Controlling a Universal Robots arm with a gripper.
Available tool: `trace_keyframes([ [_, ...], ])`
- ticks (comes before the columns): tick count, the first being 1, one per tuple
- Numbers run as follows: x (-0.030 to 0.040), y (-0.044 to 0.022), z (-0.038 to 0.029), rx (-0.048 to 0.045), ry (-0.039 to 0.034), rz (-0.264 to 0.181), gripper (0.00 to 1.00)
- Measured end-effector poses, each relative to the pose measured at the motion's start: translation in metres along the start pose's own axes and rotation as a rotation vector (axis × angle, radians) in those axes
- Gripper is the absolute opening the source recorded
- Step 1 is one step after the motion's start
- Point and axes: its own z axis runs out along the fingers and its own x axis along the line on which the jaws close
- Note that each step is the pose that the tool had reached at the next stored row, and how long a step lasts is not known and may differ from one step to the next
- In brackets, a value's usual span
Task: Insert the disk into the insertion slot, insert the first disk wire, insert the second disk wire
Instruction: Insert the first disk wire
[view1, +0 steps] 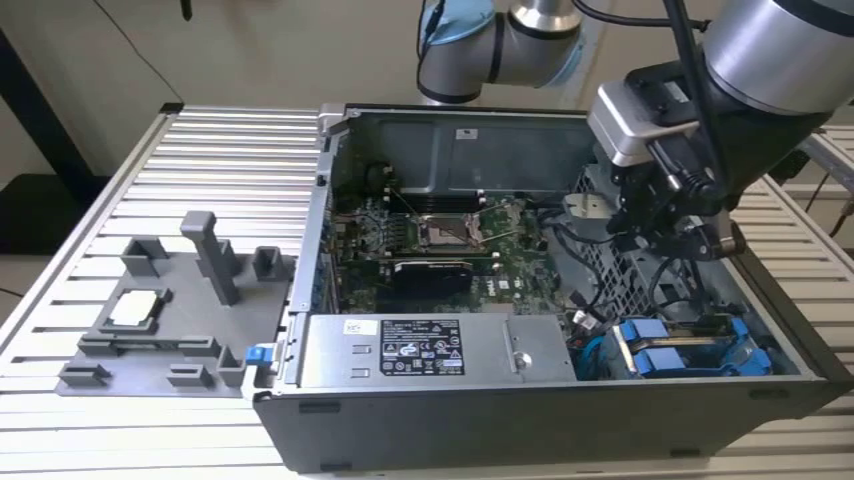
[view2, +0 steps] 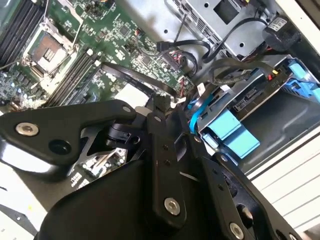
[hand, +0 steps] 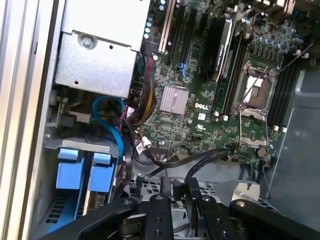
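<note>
The case (view1: 534, 425) stands on the table (view1: 200, 140), a parts fixture (view1: 174, 320) at the exterior view's left. Inside, the motherboard (view1: 441, 235) lies behind the power-supply box (view1: 427, 350), two drives (view1: 663, 358) on the exterior view's right of it.

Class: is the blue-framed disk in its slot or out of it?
In. The disk sits within the insertion slot of the grey cage, its blue handle end showing.

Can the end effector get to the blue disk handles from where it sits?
Probably yes. The case is open on top, and the blue disk handles lie uncovered below the end effector. The black cables nearby might snag.
</note>
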Motion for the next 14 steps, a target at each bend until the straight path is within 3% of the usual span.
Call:
trace_keyframes([
  [6, -0.0001, 0.0033, 0.0024, 0.0095, 0.0031, 0.022, 0.27],
  [14, -0.0001, 0.0033, 0.0024, 0.0107, 0.0037, 0.027, 0.25],
])
